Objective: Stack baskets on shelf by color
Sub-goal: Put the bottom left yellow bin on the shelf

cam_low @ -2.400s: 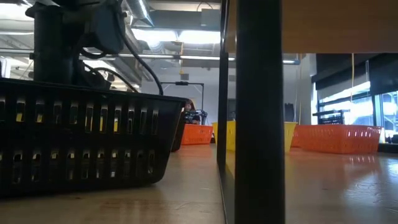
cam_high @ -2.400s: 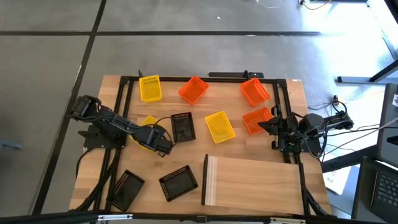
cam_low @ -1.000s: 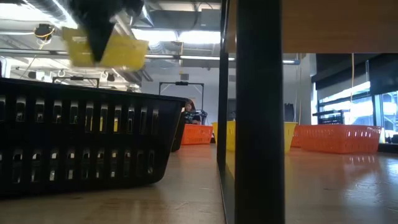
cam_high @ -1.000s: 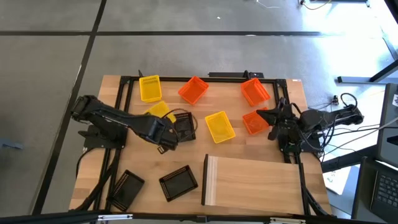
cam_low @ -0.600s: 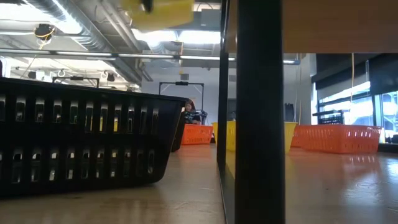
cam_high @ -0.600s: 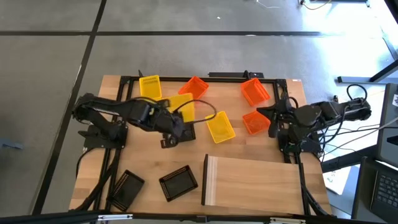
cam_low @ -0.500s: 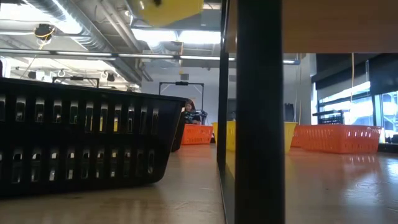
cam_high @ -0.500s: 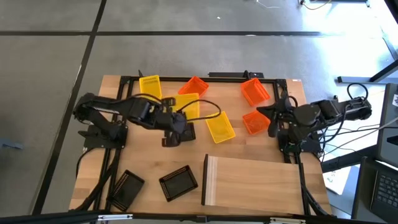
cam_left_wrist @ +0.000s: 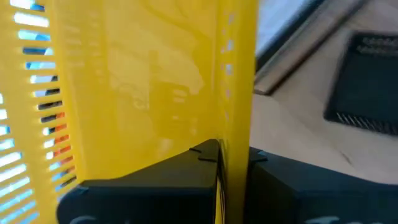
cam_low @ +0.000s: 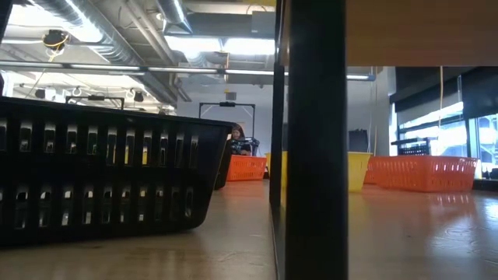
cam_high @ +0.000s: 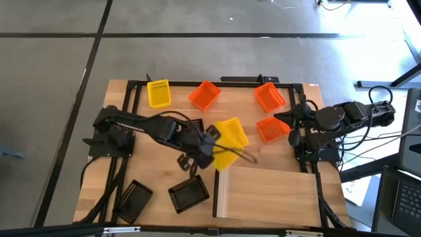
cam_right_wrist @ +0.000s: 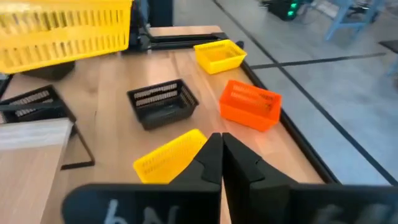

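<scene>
My left gripper [cam_high: 212, 153] is shut on a yellow basket [cam_high: 225, 159] and holds it in the air over the left end of the shelf [cam_high: 270, 192], a pale board with a dark upright end piece [cam_high: 216, 191]. In the left wrist view this basket [cam_left_wrist: 137, 87] fills most of the picture. Another yellow basket [cam_high: 231, 130] lies on the table just beyond it. My right gripper [cam_high: 293, 124] is shut and holds nothing, raised at the right edge beside an orange basket [cam_high: 271, 129]. My left gripper pinches one wall of the yellow basket at its rim [cam_left_wrist: 231, 143], with one finger on each face of that wall. The fingers slant downward from the table's left. The basket is lifted clear of table and shelf and sits tilted in the hold.
Along the far side rest a yellow basket [cam_high: 158, 93] and two orange ones [cam_high: 204, 95] [cam_high: 270, 97]. One black basket [cam_high: 193, 131] lies partly under my left arm, two more [cam_high: 189, 193] [cam_high: 135, 199] near the front left. A dark frame [cam_high: 131, 85] rims the table.
My left gripper has carried the yellow basket up and toward the table's right and near side, to the shelf's left end, rolling its wrist so the basket turned about. The basket has risen out of the low view. My right gripper has risen a little, still shut.
</scene>
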`<state>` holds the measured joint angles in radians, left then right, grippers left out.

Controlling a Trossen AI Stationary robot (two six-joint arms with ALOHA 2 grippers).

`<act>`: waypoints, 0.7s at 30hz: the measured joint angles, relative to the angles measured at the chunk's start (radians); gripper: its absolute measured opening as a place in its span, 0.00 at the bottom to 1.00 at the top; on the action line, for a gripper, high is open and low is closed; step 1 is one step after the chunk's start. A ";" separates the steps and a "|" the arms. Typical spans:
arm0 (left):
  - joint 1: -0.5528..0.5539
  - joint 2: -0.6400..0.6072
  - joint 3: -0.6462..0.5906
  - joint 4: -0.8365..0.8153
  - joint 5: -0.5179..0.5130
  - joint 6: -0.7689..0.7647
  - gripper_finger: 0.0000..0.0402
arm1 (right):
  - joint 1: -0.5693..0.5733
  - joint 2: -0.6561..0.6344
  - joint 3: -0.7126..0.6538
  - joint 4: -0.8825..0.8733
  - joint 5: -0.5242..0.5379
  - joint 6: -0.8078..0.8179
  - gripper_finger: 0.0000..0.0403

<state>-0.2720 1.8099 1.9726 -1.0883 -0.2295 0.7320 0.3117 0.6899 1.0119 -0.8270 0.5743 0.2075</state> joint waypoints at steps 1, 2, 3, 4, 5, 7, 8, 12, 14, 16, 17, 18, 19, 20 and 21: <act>-0.003 0.010 0.009 0.006 0.014 0.039 0.00 | 0.000 -0.001 0.000 -0.002 -0.007 -0.001 0.00; -0.006 0.020 0.014 0.016 0.022 0.069 0.00 | 0.000 -0.001 0.000 -0.005 -0.009 0.002 0.00; -0.010 0.029 0.016 0.022 0.026 0.096 0.00 | 0.000 -0.001 0.000 -0.009 -0.009 0.010 0.00; -0.013 0.037 0.018 0.031 0.039 0.120 0.00 | 0.000 -0.001 0.000 -0.009 -0.009 0.023 0.00; -0.016 0.042 0.018 0.049 0.055 0.146 0.00 | 0.000 -0.001 0.000 -0.011 -0.009 0.026 0.00; -0.024 0.055 0.020 0.071 0.098 0.203 0.00 | 0.000 -0.002 0.000 -0.011 -0.009 0.027 0.00; -0.028 0.058 0.020 0.081 0.121 0.233 0.00 | 0.000 -0.002 0.000 -0.011 -0.009 0.027 0.00; -0.047 0.081 0.022 0.116 0.193 0.340 0.00 | 0.000 -0.002 0.000 -0.015 -0.009 0.025 0.00; -0.054 0.093 0.018 0.111 0.208 0.378 0.00 | 0.000 -0.001 0.000 -0.015 -0.011 0.025 0.00; -0.056 0.114 0.021 0.129 0.241 0.399 0.00 | 0.000 -0.002 0.000 -0.015 -0.011 0.032 0.00; -0.056 0.122 0.022 0.147 0.250 0.411 0.00 | 0.000 -0.002 0.000 -0.016 -0.011 0.040 0.00; -0.059 0.127 0.020 0.144 0.249 0.421 0.00 | 0.000 -0.001 0.000 -0.016 -0.010 0.046 0.00; -0.061 0.136 0.019 0.129 0.250 0.430 0.00 | 0.000 -0.001 0.000 -0.017 -0.011 0.047 0.00; -0.061 0.147 0.019 0.146 0.252 0.441 0.00 | 0.000 0.000 0.000 -0.017 -0.010 0.047 0.00; -0.060 0.155 0.019 0.175 0.252 0.459 0.00 | 0.000 0.000 0.000 -0.017 -0.011 0.047 0.00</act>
<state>-0.3323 1.9647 1.9919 -0.9136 0.0221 1.1909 0.3119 0.6903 1.0119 -0.8436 0.5636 0.2543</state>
